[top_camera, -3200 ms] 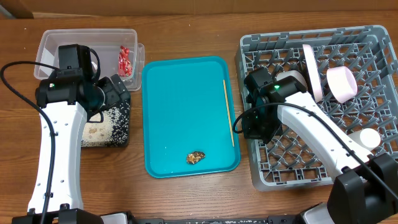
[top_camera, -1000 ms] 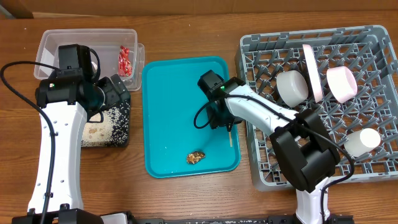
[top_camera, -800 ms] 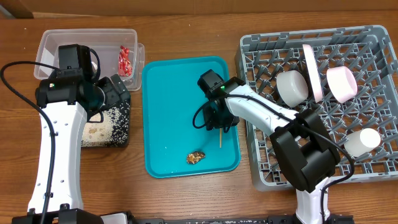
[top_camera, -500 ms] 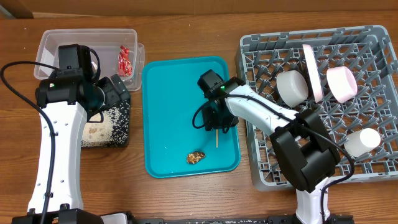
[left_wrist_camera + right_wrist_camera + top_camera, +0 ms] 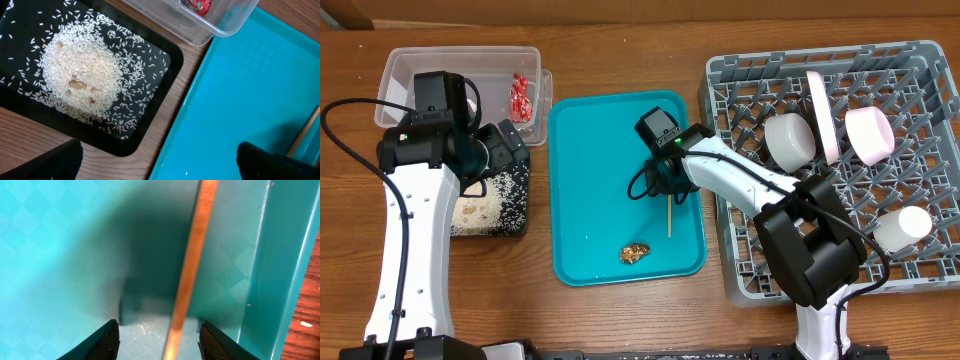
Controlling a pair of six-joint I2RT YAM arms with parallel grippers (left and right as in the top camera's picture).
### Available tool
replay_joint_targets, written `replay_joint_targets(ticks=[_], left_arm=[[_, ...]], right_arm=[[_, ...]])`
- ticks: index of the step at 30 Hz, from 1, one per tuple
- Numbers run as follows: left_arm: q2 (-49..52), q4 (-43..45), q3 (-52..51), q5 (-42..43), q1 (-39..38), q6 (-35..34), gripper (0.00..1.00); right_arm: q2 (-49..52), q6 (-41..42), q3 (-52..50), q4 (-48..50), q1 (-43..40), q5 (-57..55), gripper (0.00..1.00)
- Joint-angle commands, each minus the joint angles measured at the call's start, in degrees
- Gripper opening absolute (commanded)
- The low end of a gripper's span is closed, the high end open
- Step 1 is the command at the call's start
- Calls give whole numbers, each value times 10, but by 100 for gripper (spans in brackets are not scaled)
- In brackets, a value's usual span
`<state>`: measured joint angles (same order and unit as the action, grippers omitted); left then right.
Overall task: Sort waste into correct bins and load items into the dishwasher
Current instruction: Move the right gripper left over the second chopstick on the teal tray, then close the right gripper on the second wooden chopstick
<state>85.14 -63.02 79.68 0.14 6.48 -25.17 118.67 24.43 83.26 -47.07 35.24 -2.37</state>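
My right gripper (image 5: 663,186) hangs low over the teal tray (image 5: 600,170), open. A thin wooden chopstick (image 5: 192,265) runs between its fingers (image 5: 107,340) with a gap on each side; its free end (image 5: 668,218) points toward the tray's front. A small brown food scrap (image 5: 636,252) lies near the tray's front edge. My left gripper (image 5: 160,165) is wide open and holds nothing, above the edge of the black tray (image 5: 155,55) that carries loose white rice (image 5: 80,80). The red wrapper (image 5: 520,97) lies in the clear tub (image 5: 450,62).
The grey dish rack (image 5: 717,100) on the right holds an upright white plate (image 5: 823,115), a white bowl (image 5: 790,140), a pink cup (image 5: 870,135) and a white cup (image 5: 902,228). The teal tray's right wall (image 5: 280,270) stands close beside the chopstick.
The right arm has come from the rack to the tray. The chopstick has slid left from the tray's right wall. The left arm has not moved.
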Motion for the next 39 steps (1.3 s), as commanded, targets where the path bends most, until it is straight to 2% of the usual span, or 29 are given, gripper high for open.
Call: replay_joint_targets(ticks=[1,17,25,34,39], left_arm=[[-10,0,12,-7,1,-6,100],[-10,0,12,-7,1,-6,100],[-10,0,12,-7,1,-6,100],[-10,0,12,-7,1,-6,100],[-10,0,12,-7,1,-6,100]], right_arm=[[8,7,3,3,0,-10,53],[11,11,-31,-5,0,-3,53],[11,11,-31,-6,0,0,31],[11,11,-31,-11,0,12,25],[11,11,-31,-13,0,16,17]])
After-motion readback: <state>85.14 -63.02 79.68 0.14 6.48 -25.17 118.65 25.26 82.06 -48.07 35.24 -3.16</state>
